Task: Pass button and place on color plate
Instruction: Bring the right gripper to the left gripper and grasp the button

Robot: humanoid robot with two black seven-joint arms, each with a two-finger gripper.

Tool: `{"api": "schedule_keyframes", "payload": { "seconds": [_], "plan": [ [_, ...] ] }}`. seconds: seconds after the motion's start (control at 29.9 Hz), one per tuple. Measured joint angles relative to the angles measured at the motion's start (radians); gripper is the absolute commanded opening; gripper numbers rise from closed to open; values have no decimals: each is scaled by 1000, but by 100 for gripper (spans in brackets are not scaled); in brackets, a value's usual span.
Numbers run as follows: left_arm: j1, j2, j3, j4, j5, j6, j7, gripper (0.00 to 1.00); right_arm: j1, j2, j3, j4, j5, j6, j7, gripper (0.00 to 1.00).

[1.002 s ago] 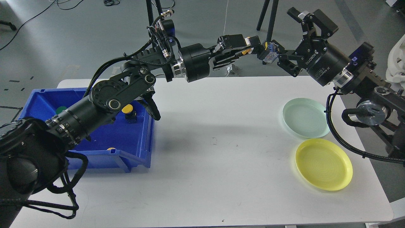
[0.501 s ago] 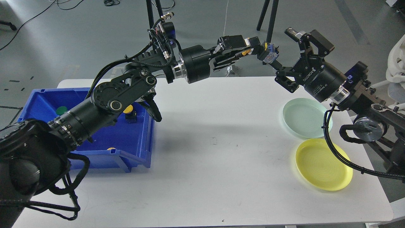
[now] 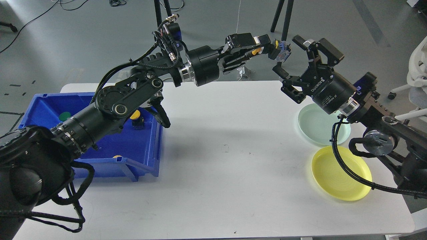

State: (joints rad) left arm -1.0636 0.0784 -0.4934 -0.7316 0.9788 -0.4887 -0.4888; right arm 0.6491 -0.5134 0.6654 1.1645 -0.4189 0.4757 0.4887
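My left gripper [image 3: 262, 49] is shut on a button [image 3: 279, 52], which has a yellow cap, a black body and a blue-and-clear end, and holds it high over the table's far edge. My right gripper [image 3: 287, 55] is open, one finger above and one below the button's blue end, close to it but not closed on it. A pale green plate [image 3: 313, 130] and a yellow plate [image 3: 340, 173] lie on the white table [image 3: 233, 166] at the right, below my right arm.
A blue bin [image 3: 146, 160] stands at the table's left under my left arm, holding a green button [image 3: 64, 116], a yellow button [image 3: 134, 115] and another yellow one [image 3: 116, 156] at its front wall. Tripod legs [image 3: 283, 20] stand behind the table.
My right gripper has moved left and lower, so its open fingers now flank the button's blue end. My left gripper has kept its height and still holds the button.
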Motion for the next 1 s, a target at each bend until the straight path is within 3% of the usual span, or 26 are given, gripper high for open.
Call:
{"api": "schedule_keyframes", "payload": {
  "seconds": [0.5, 0.8, 1.0],
  "plan": [
    [4, 1, 1, 0, -28, 0, 0, 19, 1, 62, 46, -17, 9, -41, 0, 81],
    [8, 2, 1, 0, -29, 0, 0, 20, -12, 52, 48, -3, 9, -37, 0, 60],
    [8, 2, 1, 0, -29, 0, 0, 20, -12, 49, 48, 0, 9, -34, 0, 40]
  ]
}}
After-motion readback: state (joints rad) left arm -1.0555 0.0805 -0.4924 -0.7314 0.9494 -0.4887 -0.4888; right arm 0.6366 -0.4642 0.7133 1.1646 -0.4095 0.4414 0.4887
